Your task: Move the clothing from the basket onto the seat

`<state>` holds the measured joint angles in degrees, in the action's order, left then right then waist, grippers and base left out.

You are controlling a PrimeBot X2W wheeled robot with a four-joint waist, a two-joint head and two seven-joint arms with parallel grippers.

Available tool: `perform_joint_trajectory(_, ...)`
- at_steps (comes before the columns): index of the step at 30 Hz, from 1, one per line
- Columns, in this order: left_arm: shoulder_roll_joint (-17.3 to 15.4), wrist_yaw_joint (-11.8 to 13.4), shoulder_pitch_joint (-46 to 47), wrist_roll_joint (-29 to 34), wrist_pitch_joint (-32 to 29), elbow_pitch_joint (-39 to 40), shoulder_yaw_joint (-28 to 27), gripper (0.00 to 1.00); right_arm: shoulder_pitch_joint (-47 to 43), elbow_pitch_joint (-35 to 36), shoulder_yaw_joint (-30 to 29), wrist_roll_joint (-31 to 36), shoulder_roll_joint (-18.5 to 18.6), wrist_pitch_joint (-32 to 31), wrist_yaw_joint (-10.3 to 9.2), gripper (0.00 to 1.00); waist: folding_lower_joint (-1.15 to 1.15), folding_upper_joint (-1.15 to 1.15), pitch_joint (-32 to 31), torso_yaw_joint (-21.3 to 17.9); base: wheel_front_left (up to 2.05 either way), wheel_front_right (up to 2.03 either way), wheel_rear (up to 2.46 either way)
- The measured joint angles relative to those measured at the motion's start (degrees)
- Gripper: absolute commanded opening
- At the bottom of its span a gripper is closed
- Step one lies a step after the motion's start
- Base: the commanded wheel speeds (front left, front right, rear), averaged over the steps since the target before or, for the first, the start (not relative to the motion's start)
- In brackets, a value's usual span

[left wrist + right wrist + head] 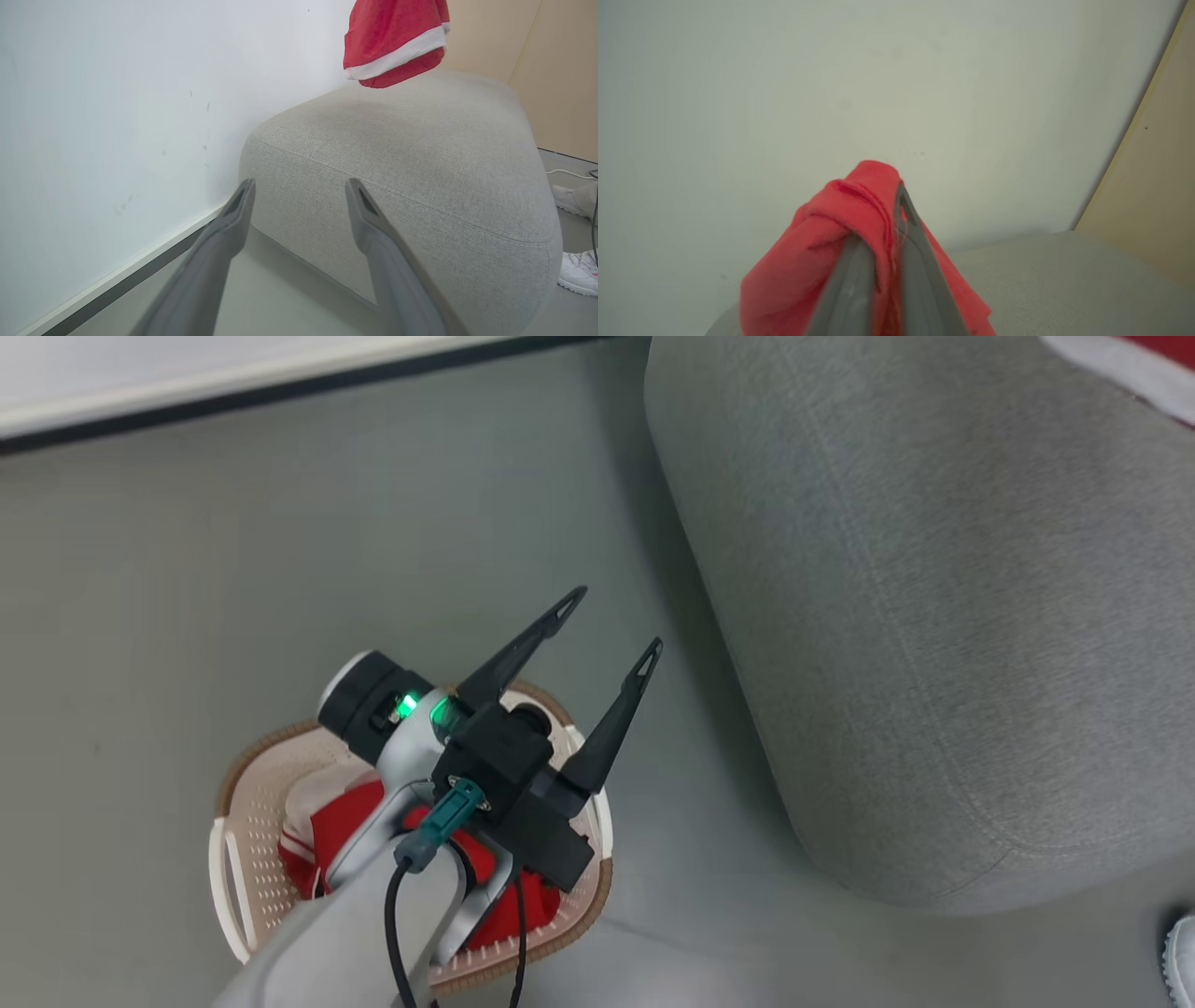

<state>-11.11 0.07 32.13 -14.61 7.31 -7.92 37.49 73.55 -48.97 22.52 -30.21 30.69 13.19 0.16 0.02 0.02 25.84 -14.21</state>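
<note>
Carrying step, judged partway through: right pincer clamped on 1 red garment, hanging above the seat. Left pincer spread wide, empty, over the basket, with more red clothing inside. Next, likely: lowering onto the seat, then release.

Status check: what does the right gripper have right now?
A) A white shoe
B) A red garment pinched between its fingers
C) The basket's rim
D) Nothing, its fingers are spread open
B: in the right wrist view, the right gripper has its fingers shut on a bunched red garment, held up above the grey seat.
</note>
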Motion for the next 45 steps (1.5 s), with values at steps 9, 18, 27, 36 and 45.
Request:
perform_joint_trajectory(9, -1.94, 0.52, 3.8, 2.14, -2.43, 4.15, -0.6, 1.0, 2.19, -3.61, -2.24, -2.05, -1.24, 0.54, -1.25, 0.0, -0.01, 0.0, 7.86, -0.06, 0.0, 0.0, 0.0)
perform_joint_trajectory(18, -2.54, 0.42, 5.11, 3.69, -3.21, 4.1, -0.11, 1.0, -0.05, -8.98, -2.38, -2.71, -5.38, 1.08, -1.66, 0.0, -0.01, 0.0, 13.43, -1.38, 0.0, 0.0, 0.0)
perform_joint_trajectory(27, -3.22, 0.41, 5.02, 3.71, -3.23, 3.01, 0.0, 1.0, -0.33, -11.54, -1.15, -2.37, -8.79, 1.11, -0.09, 0.44, -0.01, 0.0, 13.98, -2.64, 0.0, 0.0, 0.0)
perform_joint_trajectory(36, -3.22, 0.53, 3.61, 3.03, -1.56, 0.48, -0.79, 1.0, -4.12, -10.71, -0.64, -1.22, -10.95, 1.52, 0.68, 1.0, -0.02, -0.01, 11.18, -3.16, 0.0, 0.0, 0.0)
perform_joint_trajectory(45, -1.93, 1.46, 0.97, 0.19, 2.07, -3.58, -2.13, 1.0, -10.3, -7.1, -0.45, 1.66, -11.29, 1.51, 0.51, 1.0, -0.02, -0.02, 5.82, -3.02, 0.0, 0.0, 0.0)
